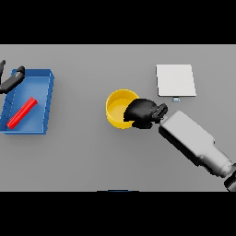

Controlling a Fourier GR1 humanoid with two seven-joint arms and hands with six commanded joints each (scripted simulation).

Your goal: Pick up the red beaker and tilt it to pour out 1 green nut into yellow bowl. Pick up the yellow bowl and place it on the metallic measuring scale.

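Grey table [92, 156], matte, fills the view from edge to edge.

Item 1: yellow bowl [119, 109], round, upright, near the middle of the table. Its right rim is covered by my right hand [144, 113], whose dark fingers are curled over that edge and clasp it. Whether anything lies inside the bowl I cannot tell; the part of the interior that shows is plain yellow.

Item 2: my right arm [193, 143], white and grey, entering from the lower right corner and running diagonally up to the bowl.

Item 3: metallic measuring scale [175, 80], a pale square plate with a small tab at its front edge, lying flat up and to the right of the bowl, near it but apart from it.

Item 4: blue tray [48, 103], rectangular, at the far left of the table, well apart from the bowl.

Item 5: red beaker [22, 112], a long red shape lying slanted on the floor of the tray.

Item 6: my left hand [11, 80], dark, at the upper left corner of the tray by the view's left edge, fingers extended and relaxed, holding nothing.
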